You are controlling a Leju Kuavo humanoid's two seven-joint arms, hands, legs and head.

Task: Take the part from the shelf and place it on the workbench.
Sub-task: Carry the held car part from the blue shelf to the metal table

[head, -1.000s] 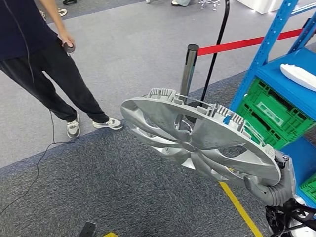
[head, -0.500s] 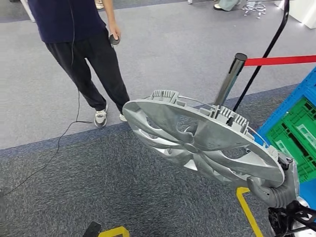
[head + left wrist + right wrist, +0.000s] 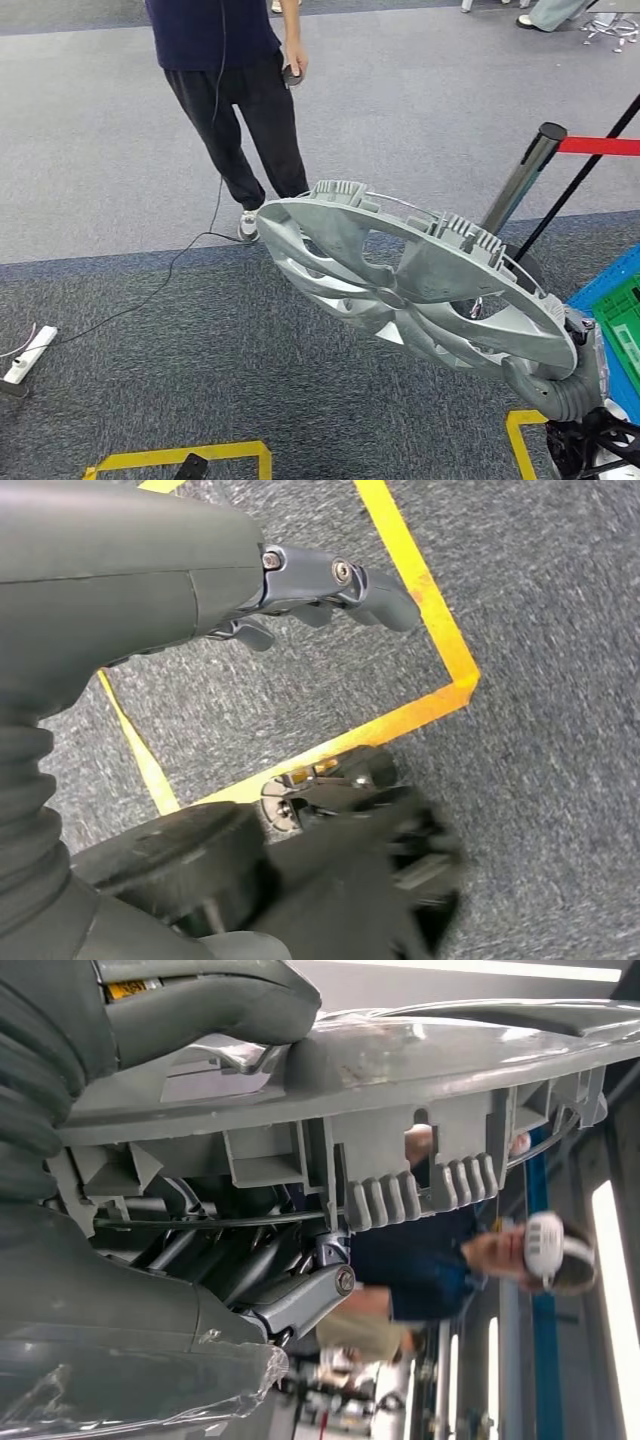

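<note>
We see bright, even overhead light in the head view, soft shadows, and motion blur in the left wrist view's lower part.

My view has swung left, away from the shelf

The blue shelf [image 3: 613, 300] has slid to the right edge of my head view, its white part gone from sight; the post [image 3: 521, 180] with the red belt [image 3: 600, 146] has drifted right too. The person [image 3: 234, 90] now stands near top centre. A white power strip [image 3: 26, 358] has come into view on the carpet [image 3: 113, 200].
</note>
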